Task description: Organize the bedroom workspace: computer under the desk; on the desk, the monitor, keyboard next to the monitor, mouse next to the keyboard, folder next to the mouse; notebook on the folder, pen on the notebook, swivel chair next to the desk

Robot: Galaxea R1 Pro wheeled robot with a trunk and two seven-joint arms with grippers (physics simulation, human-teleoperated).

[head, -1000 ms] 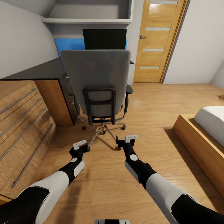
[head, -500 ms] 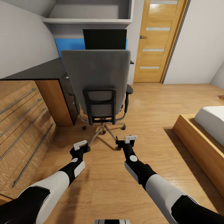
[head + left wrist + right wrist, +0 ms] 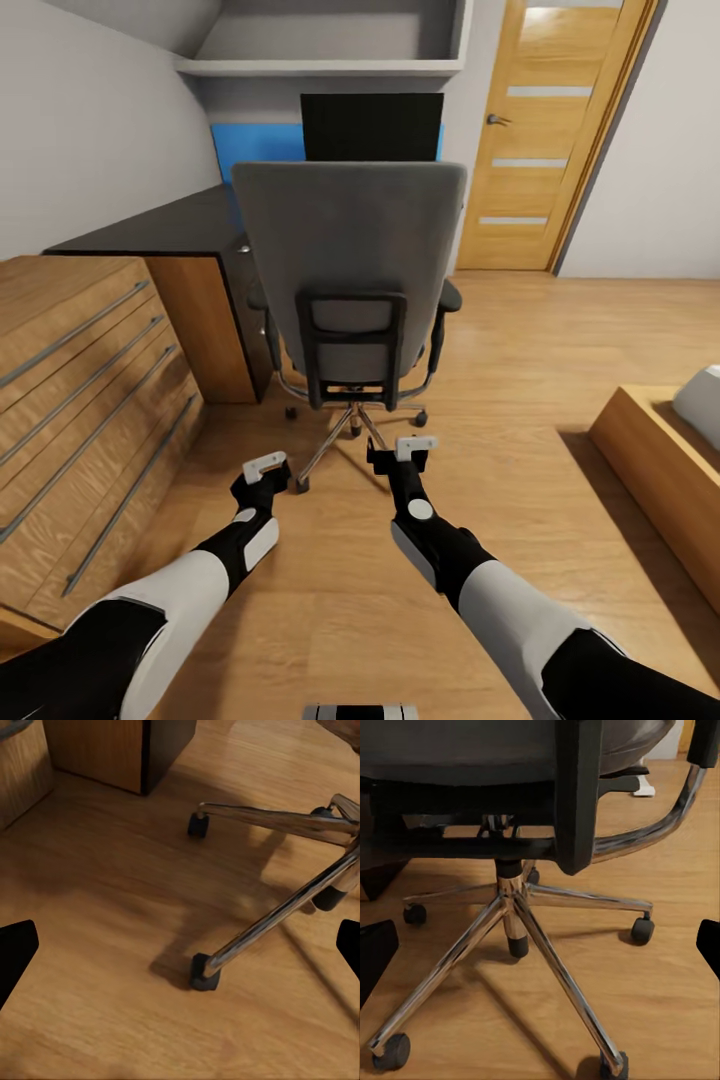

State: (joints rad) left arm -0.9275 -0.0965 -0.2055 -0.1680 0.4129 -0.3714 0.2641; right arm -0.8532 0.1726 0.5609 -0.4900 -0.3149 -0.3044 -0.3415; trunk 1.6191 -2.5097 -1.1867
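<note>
**A:** Where are your task things?

**B:** The grey swivel chair on chrome legs point(image 3: 350, 270) fills frame centre, backrest toward you, before the dark worktop point(image 3: 165, 225); black monitor point(image 3: 372, 126) on it.

**A:** Progress?

**B:** Seemingly early. Left pincer point(image 3: 264, 470) and right pincer point(image 3: 404, 453) are released, empty.

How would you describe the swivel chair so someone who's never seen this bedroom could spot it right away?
Start at the dark desk below the wall shelf, left of the wooden door. Right in front of it, back turned to the camera, stands the swivel chair. Its tall grey backrest, black frame and chrome five-star base on casters set it apart from the wooden drawers alongside.
</note>
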